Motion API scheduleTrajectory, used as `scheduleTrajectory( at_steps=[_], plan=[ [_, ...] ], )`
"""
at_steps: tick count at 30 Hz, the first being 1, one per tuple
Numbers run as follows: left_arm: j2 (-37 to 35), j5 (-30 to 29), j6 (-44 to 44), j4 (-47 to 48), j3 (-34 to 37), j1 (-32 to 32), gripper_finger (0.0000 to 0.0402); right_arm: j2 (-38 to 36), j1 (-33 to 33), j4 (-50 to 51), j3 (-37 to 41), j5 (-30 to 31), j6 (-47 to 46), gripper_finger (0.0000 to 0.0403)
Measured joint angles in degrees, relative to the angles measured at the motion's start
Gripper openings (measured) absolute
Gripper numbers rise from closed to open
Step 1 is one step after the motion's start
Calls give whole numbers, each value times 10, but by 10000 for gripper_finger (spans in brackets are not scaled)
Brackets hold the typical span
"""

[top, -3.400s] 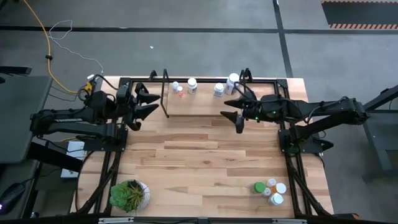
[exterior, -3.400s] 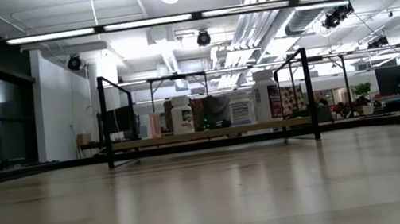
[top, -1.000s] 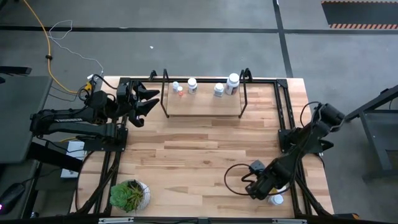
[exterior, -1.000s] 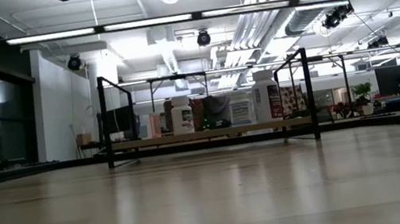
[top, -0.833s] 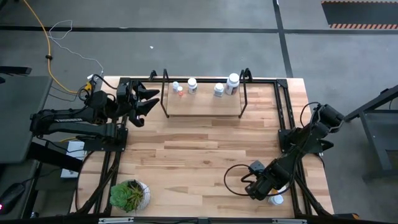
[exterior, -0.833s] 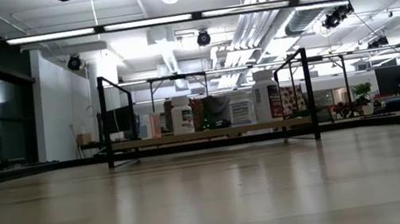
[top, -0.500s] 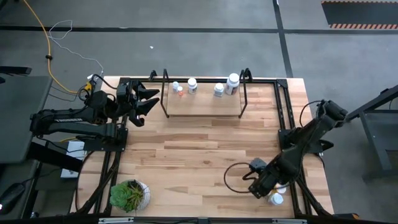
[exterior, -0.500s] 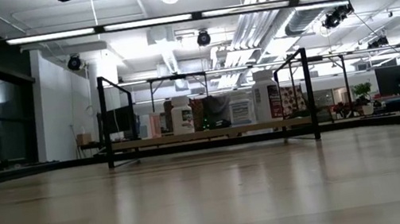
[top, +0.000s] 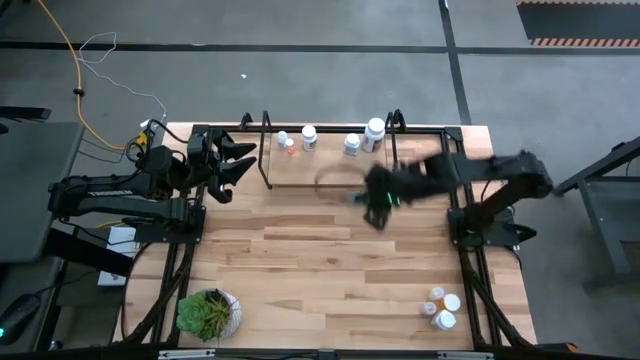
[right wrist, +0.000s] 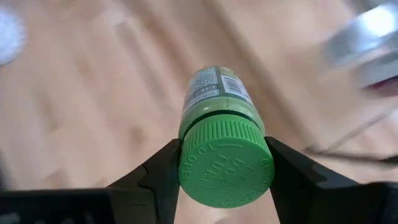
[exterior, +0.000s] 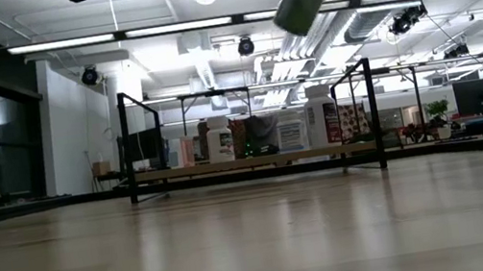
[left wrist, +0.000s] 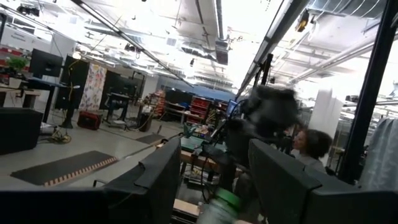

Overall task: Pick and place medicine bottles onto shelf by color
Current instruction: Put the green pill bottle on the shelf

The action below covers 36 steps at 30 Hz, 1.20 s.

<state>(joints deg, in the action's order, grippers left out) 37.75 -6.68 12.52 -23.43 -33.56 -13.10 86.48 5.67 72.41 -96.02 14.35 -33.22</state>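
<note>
right claw (top: 377,205): clamped on a green bottle (right wrist: 222,146) with a green ribbed cap, one finger on each side of the cap, seen clearly in the right wrist view. From above it's up off the surface (top: 320,270), just in front of the shelf's right end, pretty blurry there.

left claw (top: 232,163): parked at the back left of the surface, just left of the shelf, fingers spread apart and holding nothing.

shelf (top: 330,172): light board in a black wire frame at the back of the surface. Five bottles along its back edge: a small white one (top: 282,138) touching or nearly touching a tiny orange one (top: 290,146), then white ones (top: 309,136), (top: 352,143) and a taller white one (top: 374,132) at the right.

leftover bottles (top: 441,307): little cluster of orange and white ones at the front right corner of the surface.

potted plant (top: 208,312): front left corner, well apart from everything else.
</note>
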Motion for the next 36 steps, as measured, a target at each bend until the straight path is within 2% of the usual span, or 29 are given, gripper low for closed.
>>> scheduleTrajectory(
  at_steps=[6,12,18,28,36],
  plan=[
    [0,0,8,0,0,0,179,71,-171,67,-92,-55,113,173],
    [0,-9,8,0,0,0,179,171,-268,163,-140,-99,146,173],
    [0,-17,8,0,0,0,179,234,-301,160,-141,-103,188,173],
    [0,-17,8,0,0,0,179,282,-324,132,-142,-88,213,173],
    [0,-17,8,0,0,0,179,304,-324,122,-142,-53,337,173]
  ],
)
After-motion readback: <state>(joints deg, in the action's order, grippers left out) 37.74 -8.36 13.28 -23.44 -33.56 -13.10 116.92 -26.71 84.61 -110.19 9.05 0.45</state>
